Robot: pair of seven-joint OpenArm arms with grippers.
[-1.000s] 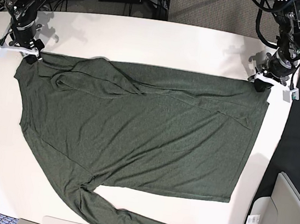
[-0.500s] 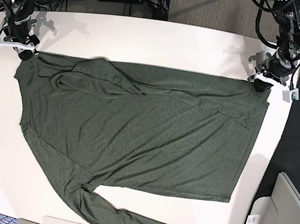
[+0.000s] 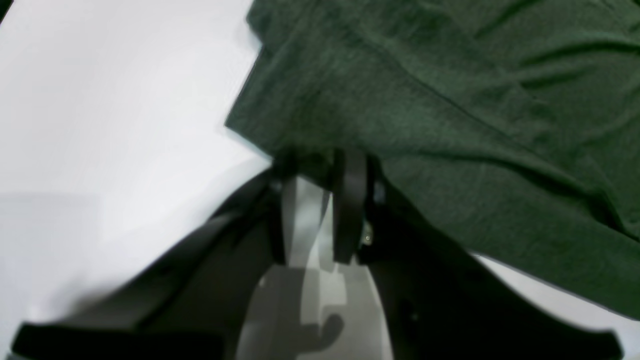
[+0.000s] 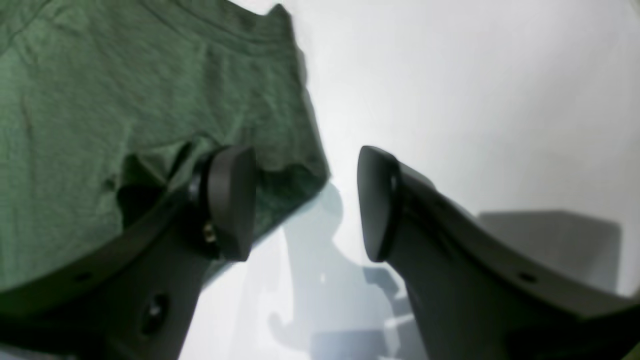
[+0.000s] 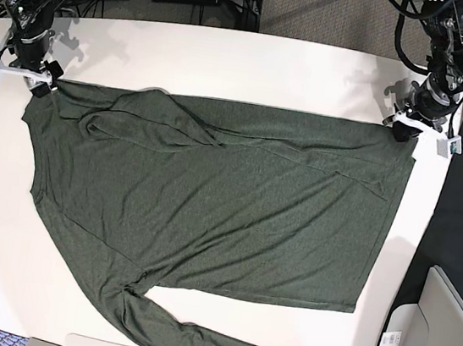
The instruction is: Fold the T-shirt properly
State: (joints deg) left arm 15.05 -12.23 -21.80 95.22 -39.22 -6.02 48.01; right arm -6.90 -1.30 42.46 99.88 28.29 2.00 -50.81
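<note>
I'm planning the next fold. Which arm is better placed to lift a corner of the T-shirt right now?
Left. The left gripper is nearly shut at the T-shirt hem edge. The right gripper is open, the fabric edge beside one finger, so it must regrasp first.

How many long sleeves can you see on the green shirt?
2. One sleeve of the dark olive-green knit T-shirt lies folded across its chest, upper left; the other stretches along the table's near edge.

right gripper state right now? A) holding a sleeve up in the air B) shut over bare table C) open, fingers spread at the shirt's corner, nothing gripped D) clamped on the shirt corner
C: in the right wrist view the right gripper has its fingers wide apart, one over the edge of the shirt, with the shirt's corner reaching into the gap.
</note>
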